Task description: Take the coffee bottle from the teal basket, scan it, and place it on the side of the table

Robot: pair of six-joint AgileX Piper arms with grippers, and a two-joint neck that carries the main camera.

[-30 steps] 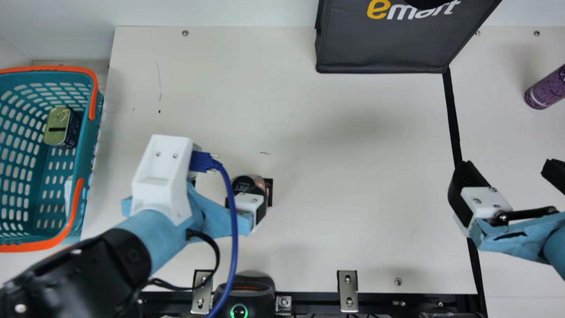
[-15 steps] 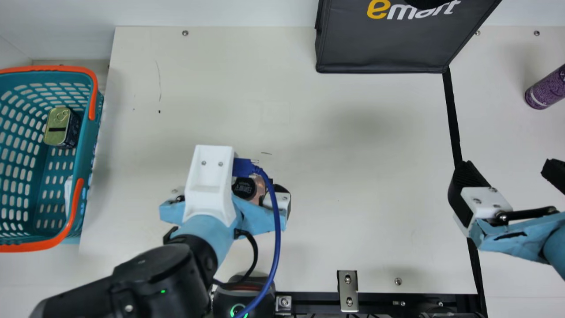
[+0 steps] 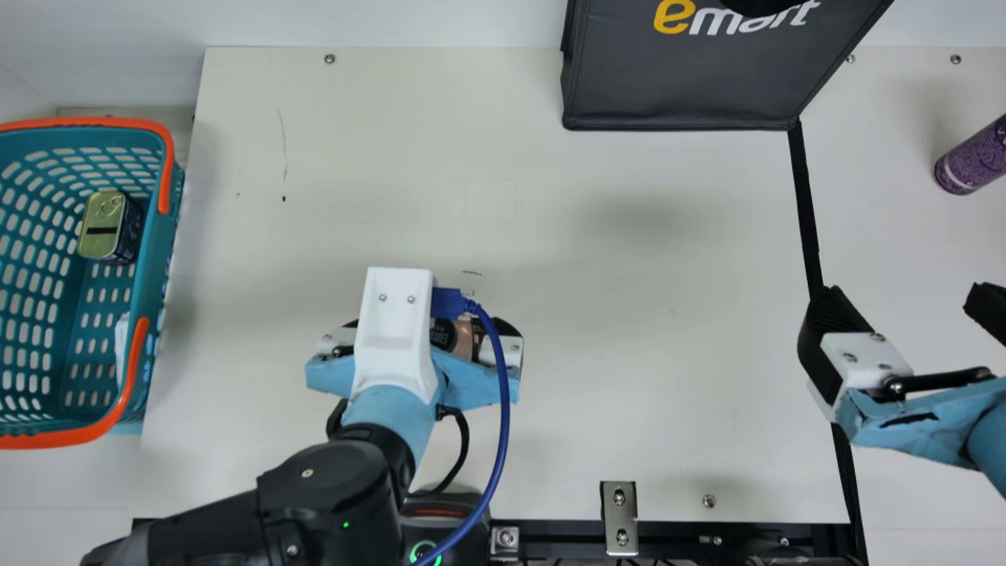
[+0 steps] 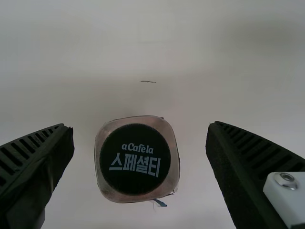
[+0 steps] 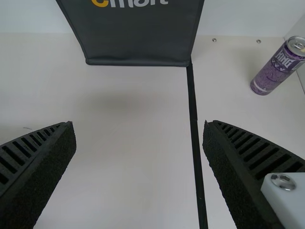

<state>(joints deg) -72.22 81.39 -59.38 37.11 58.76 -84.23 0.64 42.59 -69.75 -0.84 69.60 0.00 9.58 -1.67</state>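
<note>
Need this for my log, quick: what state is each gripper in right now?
Left gripper: open around the coffee bottle, not touching it.
Right gripper: open, holding nothing.

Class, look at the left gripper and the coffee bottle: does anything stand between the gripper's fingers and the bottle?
Nothing visible does. In the left wrist view, the coffee bottle shows between the open fingers of the left gripper, with an unobstructed gap on each side, so the way looks free.
</note>
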